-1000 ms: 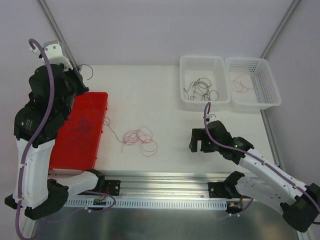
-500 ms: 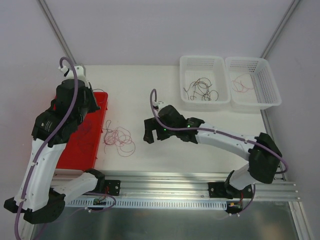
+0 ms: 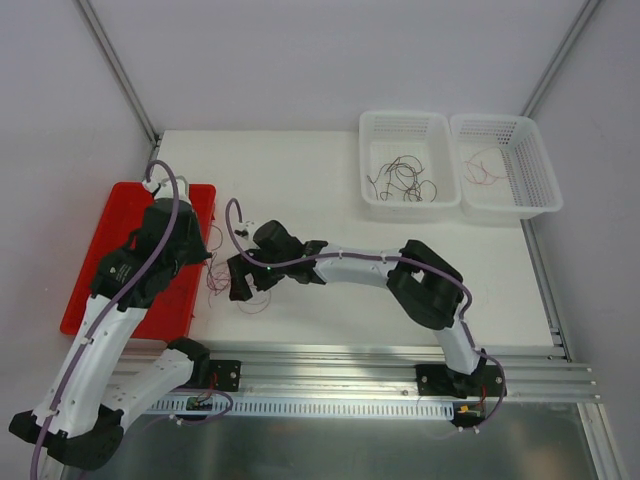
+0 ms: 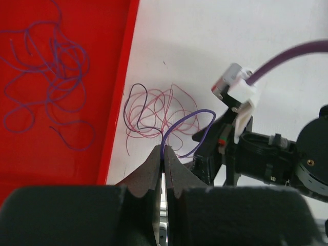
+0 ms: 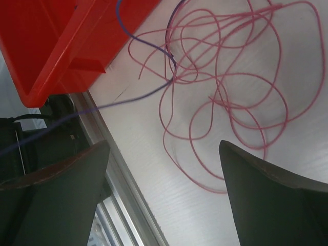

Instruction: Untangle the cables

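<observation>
My left gripper is shut on a thin purple wire that arcs up from the jaws over the table. Beyond it lies a tangle of pink-red wires with one dark strand, right beside the red tray. More purple wires lie loose in the tray. My right gripper is open and empty, hovering low over the pink-red tangle; the purple wire crosses its view. From above, both grippers meet at the tangle: left gripper, right gripper.
Two white baskets stand at the back right: one holds dark wires, the other holds pink-red wires. The red tray lies along the table's left edge. The metal rail runs along the near edge.
My right arm has swung far left across the table to the tangle. My left arm has come down towards the near edge. The tangle has been dragged left against the red tray.
</observation>
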Motion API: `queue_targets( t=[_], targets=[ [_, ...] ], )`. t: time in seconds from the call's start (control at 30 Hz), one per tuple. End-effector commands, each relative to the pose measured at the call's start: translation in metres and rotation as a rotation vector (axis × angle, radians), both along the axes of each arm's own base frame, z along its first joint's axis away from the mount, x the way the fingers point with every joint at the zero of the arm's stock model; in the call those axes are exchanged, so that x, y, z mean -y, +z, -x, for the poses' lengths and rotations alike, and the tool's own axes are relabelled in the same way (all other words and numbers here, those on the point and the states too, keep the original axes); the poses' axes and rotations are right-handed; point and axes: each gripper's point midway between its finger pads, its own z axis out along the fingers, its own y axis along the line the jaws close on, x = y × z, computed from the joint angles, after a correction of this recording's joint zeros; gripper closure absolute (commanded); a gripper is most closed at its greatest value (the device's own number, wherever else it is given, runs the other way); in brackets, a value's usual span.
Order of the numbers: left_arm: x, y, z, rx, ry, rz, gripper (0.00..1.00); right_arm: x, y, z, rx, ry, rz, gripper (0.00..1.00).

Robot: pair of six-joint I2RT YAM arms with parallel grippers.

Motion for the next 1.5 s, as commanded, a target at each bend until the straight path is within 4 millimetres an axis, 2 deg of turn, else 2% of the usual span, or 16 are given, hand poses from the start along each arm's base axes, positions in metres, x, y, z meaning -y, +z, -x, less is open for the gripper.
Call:
queue_targets(
  t=[0.0,0.17,0.27,0.43,0.47,0.5,0.67,0.7,0.73,0.9,0.93,1.0,1.03,1.23,1.37,1.47],
  targets=[
    [0.011,-0.014,0.005,-0.027,-0.004,0.085,1.00,-0.032,0.021,0.000,0.012,0.084,-0.115,0.08],
    [0.022,-0.032,0.007,-0.075,-0.023,0.132,1.00,-0.044,0.002,-0.003,-0.032,0.089,-0.106,0.19],
    [0.028,-0.037,0.007,-0.090,-0.034,0.157,1.00,-0.042,-0.006,-0.010,-0.032,0.057,-0.099,0.37],
    [0.030,-0.034,0.006,-0.081,-0.040,0.170,1.00,-0.010,-0.020,-0.025,-0.054,-0.040,-0.082,0.84],
    [0.028,-0.032,0.005,-0.072,-0.031,0.160,1.00,-0.003,-0.003,-0.034,-0.033,-0.064,-0.113,0.90],
    [0.026,-0.030,0.004,-0.065,-0.029,0.152,1.00,0.015,-0.017,-0.032,-0.042,-0.081,-0.076,0.99],
    [0.019,-0.018,-0.001,-0.027,-0.007,0.123,1.00,0.086,-0.001,-0.061,-0.006,-0.234,-0.044,0.99],
    [0.017,-0.016,-0.002,-0.022,0.002,0.113,1.00,0.099,0.021,-0.067,0.020,-0.262,-0.070,0.99],
    [0.016,-0.016,-0.003,-0.018,0.004,0.106,1.00,0.122,0.006,-0.063,0.009,-0.287,-0.005,0.99],
    [0.006,-0.015,-0.008,-0.008,0.041,0.055,1.00,0.218,0.017,-0.078,0.035,-0.461,0.125,0.99],
    [0.000,-0.015,-0.009,-0.003,0.064,0.028,1.00,0.236,0.035,-0.076,0.052,-0.490,0.117,0.99],
    [-0.010,-0.017,-0.010,-0.003,0.092,-0.021,1.00,0.274,0.039,-0.079,0.060,-0.559,0.136,0.99],
    [-0.015,-0.018,-0.010,-0.005,0.109,-0.046,1.00,0.293,0.059,-0.074,0.087,-0.594,0.118,0.99],
    [-0.051,-0.009,-0.011,-0.005,0.248,-0.211,1.00,0.411,0.105,-0.078,0.127,-0.880,0.176,0.99],
    [-0.055,0.008,-0.012,0.018,0.271,-0.219,1.00,0.436,0.133,-0.068,0.160,-0.926,0.185,0.99],
    [-0.047,0.021,-0.016,0.045,0.246,-0.175,1.00,0.432,0.144,-0.063,0.167,-0.897,0.155,0.99]
  ],
)
